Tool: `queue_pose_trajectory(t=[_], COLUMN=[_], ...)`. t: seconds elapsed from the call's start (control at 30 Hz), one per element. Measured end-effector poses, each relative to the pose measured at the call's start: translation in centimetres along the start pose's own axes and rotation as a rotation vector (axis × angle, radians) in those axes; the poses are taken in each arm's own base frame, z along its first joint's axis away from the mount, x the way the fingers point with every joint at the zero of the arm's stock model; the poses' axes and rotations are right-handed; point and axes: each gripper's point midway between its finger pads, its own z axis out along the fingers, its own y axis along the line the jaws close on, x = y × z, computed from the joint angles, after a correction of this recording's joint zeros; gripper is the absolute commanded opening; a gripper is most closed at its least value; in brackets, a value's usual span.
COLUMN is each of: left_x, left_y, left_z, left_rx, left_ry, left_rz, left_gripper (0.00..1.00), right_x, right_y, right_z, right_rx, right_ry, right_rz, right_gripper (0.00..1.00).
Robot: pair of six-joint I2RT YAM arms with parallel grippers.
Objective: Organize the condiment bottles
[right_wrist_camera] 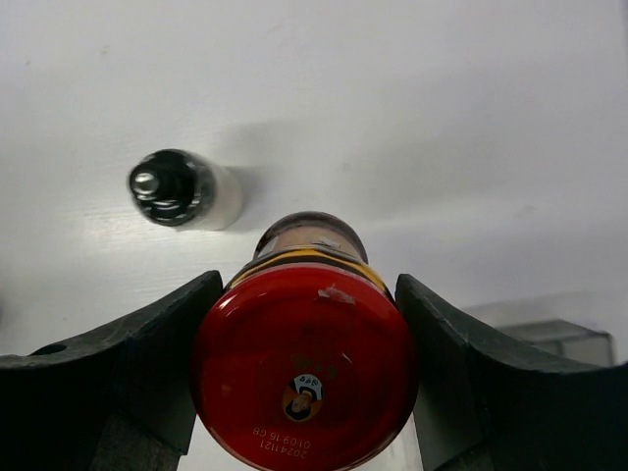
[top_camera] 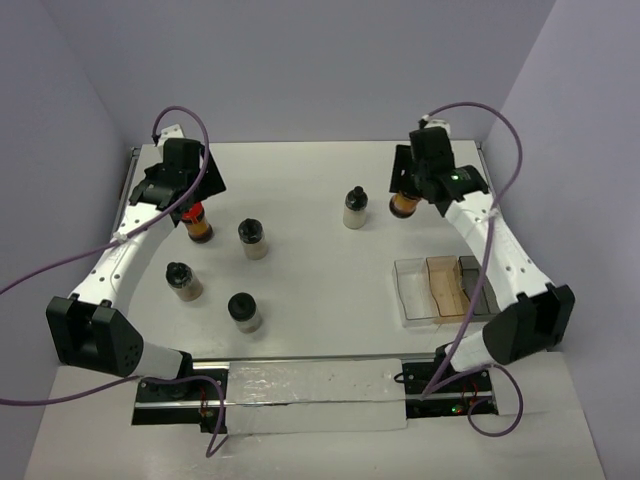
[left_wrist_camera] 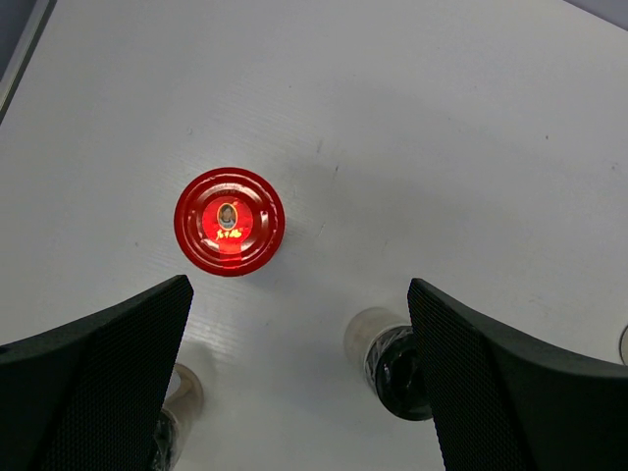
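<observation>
Red-capped bottle (right_wrist_camera: 304,378), pinched in right tool (right_wrist_camera: 306,287), shows its cap only wrist-side.

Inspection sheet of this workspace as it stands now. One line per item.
Surface: white table, no spills seen.
Job's things: left red jar stands free; right red jar sits between fingers; four black jars are spread mid-table. None are in the bins.
Bins: three side by side on the right, clear, brownish and dark.
Grippers: left gripper is open, hovering by the left red jar without touching it; right gripper is shut on the right red jar's cap.
Cables: purple cables loop off both arms, clear of the jars.
Surroundings: lavender walls; nothing else seen.
</observation>
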Motion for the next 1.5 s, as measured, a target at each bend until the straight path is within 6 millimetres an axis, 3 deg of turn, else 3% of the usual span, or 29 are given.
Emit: queue_pose_trajectory(t=[0.17, 0.3, 0.4, 0.57, 0.83, 1.27, 1.5], left_x=[-0.3, -0.3, -0.1, 0.0, 0.4, 1.1, 1.2], left_y=[0.3, -0.1, -0.4, -0.5, -0.4, -0.4, -0.4], left_z=[-1.0, -1.4, -1.4, -1.4, -1.2, -0.6, -0.5], left_rx=[0.01, 0.041, 0.056, 0.063, 0.059, 0.045, 0.042], left_ry=[-0.018, -0.012, -0.001, 0.003, 0.012, 0.038, 0.044], left_rz=[-0.009, -0.016, -0.015, -0.015, -0.013, 0.0, 0.004], left_gripper=[0.99, 0.99, 1.0, 1.0, 1.0, 0.99, 1.0], right_x=[-0.5, 2.1, 4.8, 8.5, 12.1, 12.7, 12.2], right_y=[-6.8, -12.4, -15.4, -18.8, -20.1, -20.8, -21.4], right_z=[-4.5, -7.4, -8.5, -8.3, -6.4, -3.7, -2.0], right_rx=[0.148, 0.288, 0.377, 0.481, 0.489, 0.501, 0.52], right_ry=[-0.074, -0.078, -0.044, 0.028, 0.111, 0.084, 0.072], right_rz=[0.082, 0.14, 0.176, 0.241, 0.301, 0.313, 0.314], right_gripper=[0.17, 0.18, 0.18, 0.19, 0.19, 0.2, 0.21])
